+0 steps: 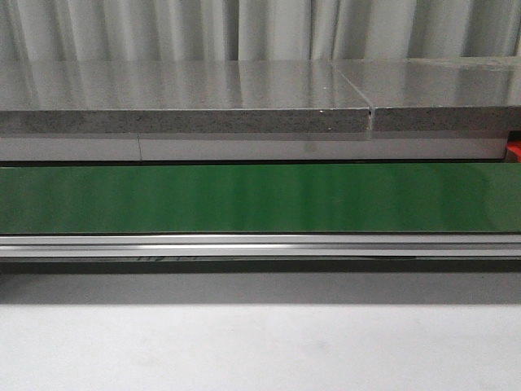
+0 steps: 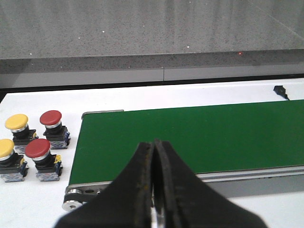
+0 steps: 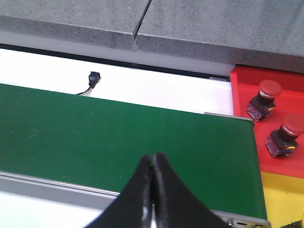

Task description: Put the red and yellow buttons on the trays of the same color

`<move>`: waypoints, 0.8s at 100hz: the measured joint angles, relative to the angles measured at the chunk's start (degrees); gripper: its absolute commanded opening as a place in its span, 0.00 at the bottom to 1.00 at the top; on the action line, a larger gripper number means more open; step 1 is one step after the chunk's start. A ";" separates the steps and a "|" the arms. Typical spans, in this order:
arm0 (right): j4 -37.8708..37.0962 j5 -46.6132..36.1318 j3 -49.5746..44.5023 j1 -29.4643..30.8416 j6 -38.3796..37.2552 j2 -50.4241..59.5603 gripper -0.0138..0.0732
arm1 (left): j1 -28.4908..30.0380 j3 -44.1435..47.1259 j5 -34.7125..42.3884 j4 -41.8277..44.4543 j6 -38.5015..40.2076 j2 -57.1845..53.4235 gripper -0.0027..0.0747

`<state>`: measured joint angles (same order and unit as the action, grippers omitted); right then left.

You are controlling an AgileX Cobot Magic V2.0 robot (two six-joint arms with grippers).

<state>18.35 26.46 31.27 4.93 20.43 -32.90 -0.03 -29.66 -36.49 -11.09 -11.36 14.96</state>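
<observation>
Both grippers hang over the green belt (image 1: 260, 198) with nothing between their fingers. The left gripper (image 2: 154, 156) has its fingers pressed together above the belt's near edge. Just off the belt's end, four buttons stand on the white table (image 2: 190, 92): two yellow buttons (image 2: 17, 122) on the side away from the belt, two red buttons (image 2: 51, 118) next to it. The right gripper (image 3: 152, 166) is pressed together too. Past the belt's other end, the red tray (image 3: 242, 95) holds two red ones (image 3: 269, 88), well apart from the fingers. The yellow tray (image 3: 280, 199) sits beside the red tray.
</observation>
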 measured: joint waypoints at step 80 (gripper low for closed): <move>0.00 0.10 0.00 0.00 0.00 0.00 0.08 | 0.00 0.00 0.12 1.73 -0.12 0.00 0.01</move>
<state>18.35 26.55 31.27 4.93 20.43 -32.90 -0.03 -29.66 -36.37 -9.36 -11.48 14.96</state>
